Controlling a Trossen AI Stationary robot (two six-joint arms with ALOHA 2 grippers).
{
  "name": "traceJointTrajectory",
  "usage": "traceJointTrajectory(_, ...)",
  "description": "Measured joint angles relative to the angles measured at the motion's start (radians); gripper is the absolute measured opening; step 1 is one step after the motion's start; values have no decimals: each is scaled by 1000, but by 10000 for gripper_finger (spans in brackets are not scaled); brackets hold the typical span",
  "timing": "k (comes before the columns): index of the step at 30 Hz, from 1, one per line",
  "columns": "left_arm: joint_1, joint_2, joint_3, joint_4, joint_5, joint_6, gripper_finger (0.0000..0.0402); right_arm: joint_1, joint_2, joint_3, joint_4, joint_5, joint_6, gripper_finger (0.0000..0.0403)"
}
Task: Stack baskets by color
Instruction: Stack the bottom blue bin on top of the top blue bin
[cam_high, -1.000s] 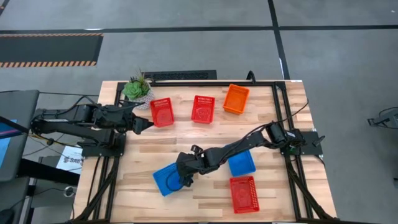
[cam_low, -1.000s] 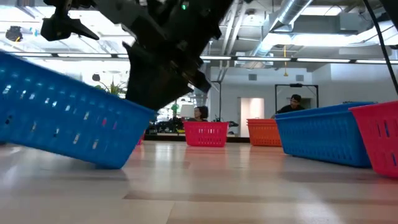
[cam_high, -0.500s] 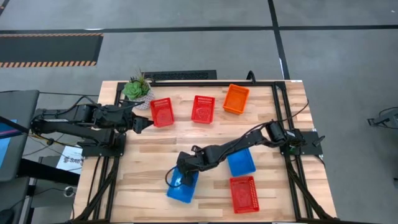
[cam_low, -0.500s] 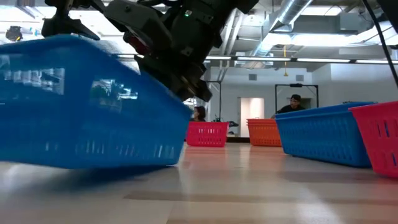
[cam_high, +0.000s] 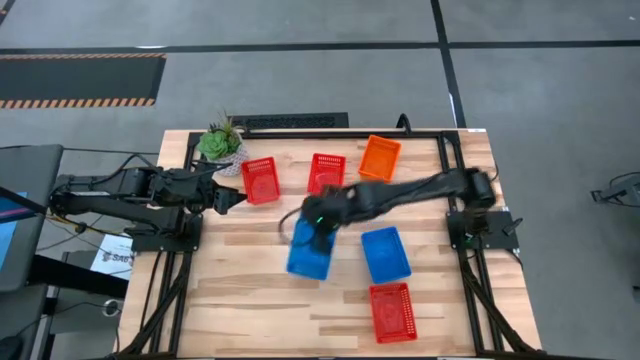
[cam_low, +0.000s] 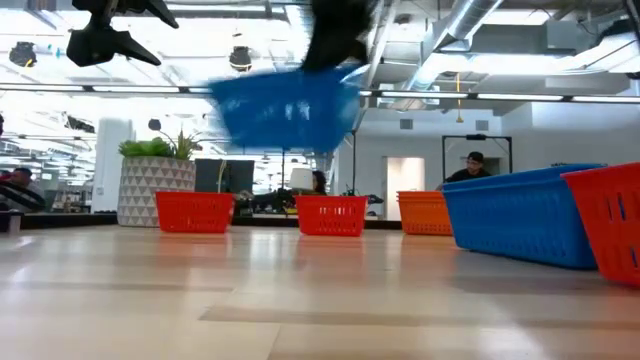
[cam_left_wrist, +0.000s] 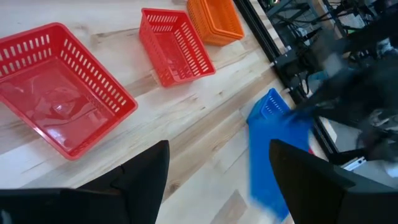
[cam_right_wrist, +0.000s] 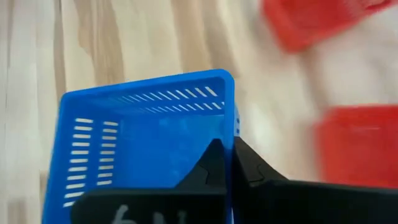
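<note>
My right gripper (cam_high: 319, 224) is shut on a blue basket (cam_high: 309, 251), which hangs in the air over the table's middle (cam_low: 285, 110). A second blue basket (cam_high: 386, 254) and a red basket (cam_high: 392, 311) stand on their bases to its right and near right. Two red baskets (cam_high: 260, 180) (cam_high: 327, 175) and an orange basket (cam_high: 380, 158) stand in a row near the far edge. At the far left, my left gripper (cam_high: 240, 200) hovers open beside the left red basket (cam_left_wrist: 59, 93). My right gripper pinches the rim of one side wall (cam_right_wrist: 231, 127) of the blue basket, one finger (cam_right_wrist: 214, 155) inside the basket and one outside. The fingers slant down from the table's far right side. The basket is lifted clear of the table, open side up, nearly level.
A small potted green plant (cam_high: 220, 142) stands at the far left corner, behind the left red basket. Bare wood lies at the near left of the table (cam_high: 230, 300). People sit in the room beyond the far edge (cam_low: 470, 165).
My right gripper has risen and gone toward the table's far edge and right with the blue basket. The basket stood tipped on the table at the near left; now it is lifted clear, turned about and nearly level above the middle.
</note>
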Motion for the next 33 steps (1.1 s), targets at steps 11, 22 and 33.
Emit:
traceJointTrajectory(11, 0, 0, 0, 0, 0, 2, 263, -39, -445, -217, -353, 33, -267, 3)
traceJointTrajectory(22, 0, 0, 0, -10, -17, -6, 263, 24, -641, -616, -121, -51, -245, 12)
traceJointTrajectory(33, 0, 0, 0, -14, -46, -43, 263, 44, -597, -725, 5, -127, -362, 24)
